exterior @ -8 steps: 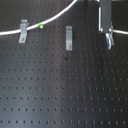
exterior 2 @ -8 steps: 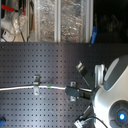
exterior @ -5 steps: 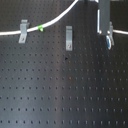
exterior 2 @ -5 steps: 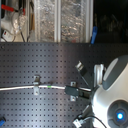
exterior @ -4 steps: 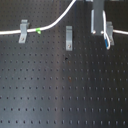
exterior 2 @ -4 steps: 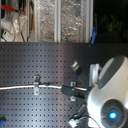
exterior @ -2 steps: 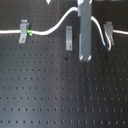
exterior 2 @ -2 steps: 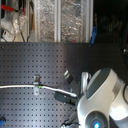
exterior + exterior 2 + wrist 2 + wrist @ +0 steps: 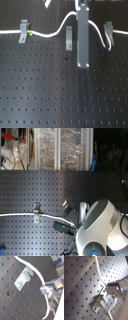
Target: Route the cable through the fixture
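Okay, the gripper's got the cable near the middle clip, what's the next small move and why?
Probably lower the cable into the middle clip. In the first exterior view it arches over that clip rather than sitting in it, while already passing the left clip. In the second wrist view the gripper pinches the cable just past a clip.

Grey clips [image 9: 69, 38] amid open pegboard [image 9: 50, 95]
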